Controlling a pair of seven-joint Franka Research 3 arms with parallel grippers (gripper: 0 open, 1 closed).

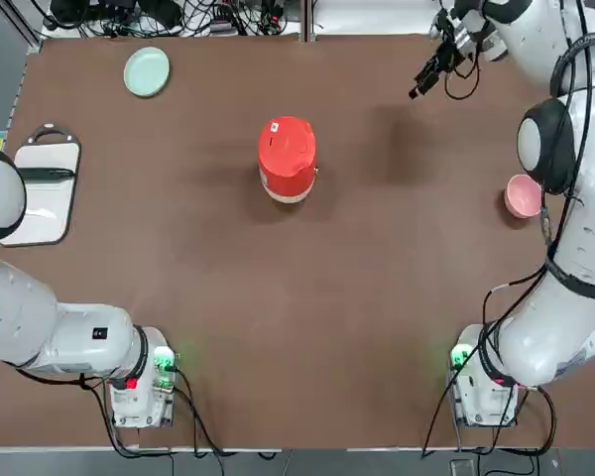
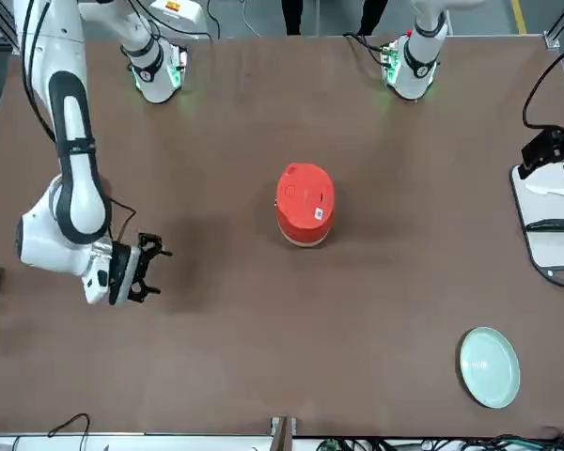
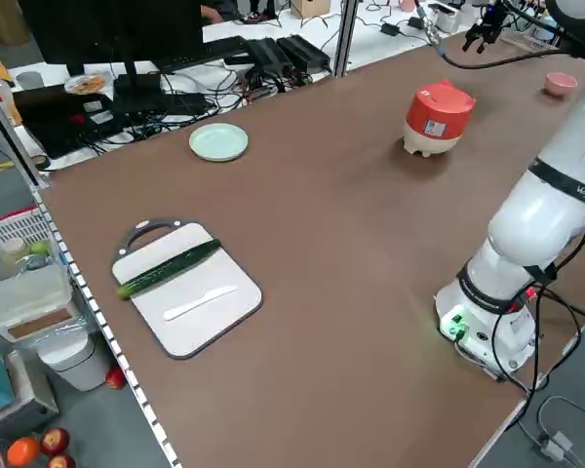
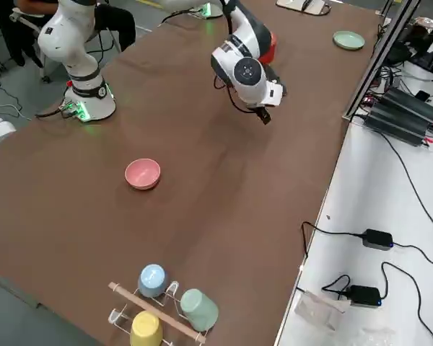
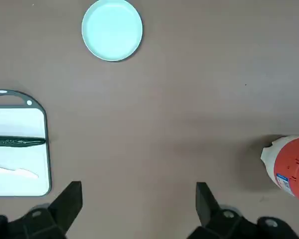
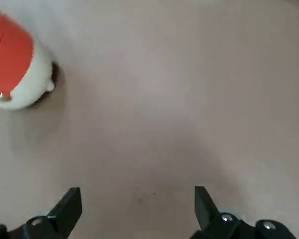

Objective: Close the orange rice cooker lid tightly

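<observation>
The orange rice cooker (image 1: 287, 164) stands upright near the middle of the table, also in the front view (image 2: 305, 209). Its lid (image 1: 286, 142) lies down on top of the pot, and no metal bowl shows. My right gripper (image 1: 431, 71) hangs open and empty over the far right part of the table, well away from the cooker; the cooker (image 6: 12, 64) sits off to one side of its fingers (image 6: 70, 206). My left gripper (image 2: 548, 150) hovers open and empty by the cutting board at the table's left edge, with the cooker (image 5: 289, 169) far off to its side.
A pale green plate (image 1: 146, 71) lies at the far left. A white cutting board (image 1: 42, 193) with a cucumber and a white knife sits at the left edge. A pink bowl (image 1: 522, 195) rests at the right, and a cup rack (image 4: 159, 306) stands beyond it.
</observation>
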